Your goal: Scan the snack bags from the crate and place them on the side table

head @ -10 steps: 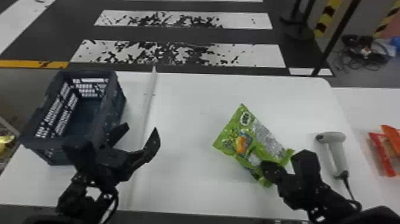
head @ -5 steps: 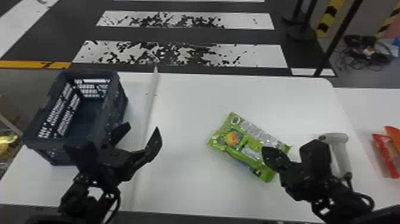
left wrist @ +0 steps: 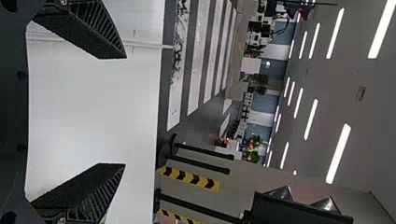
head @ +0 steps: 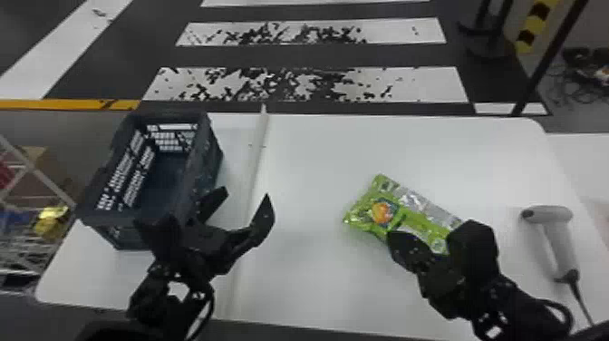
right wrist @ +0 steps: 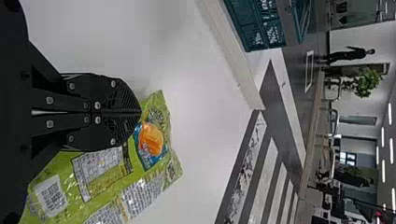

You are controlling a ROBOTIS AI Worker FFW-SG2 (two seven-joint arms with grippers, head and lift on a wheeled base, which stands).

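Note:
The green snack bag (head: 380, 213) lies on the white table with an orange picture facing up. My right gripper (head: 394, 236) is over its near side; in the right wrist view, the right gripper (right wrist: 140, 112) has its fingers together, tips over the edge of the snack bag (right wrist: 152, 140), and partly hides it. Beside the crate (head: 204, 168), my left gripper (head: 246, 192) stands open. The left wrist view shows the left gripper (left wrist: 124, 111) with nothing between its spread fingers. A grey hand scanner (head: 559, 236) lies right of the bag.
A raised white strip (head: 258, 154) runs across the table between crate and bag. The side table (head: 577, 154) adjoins at the right. The scanner's cable (head: 580, 301) trails toward the near edge. A dark post (head: 550, 56) stands behind the table.
The bag has turned and settled flatter on the table. My right gripper has moved left over it, uncovering the scanner. The head view has shifted; the left gripper remains beside the crate.

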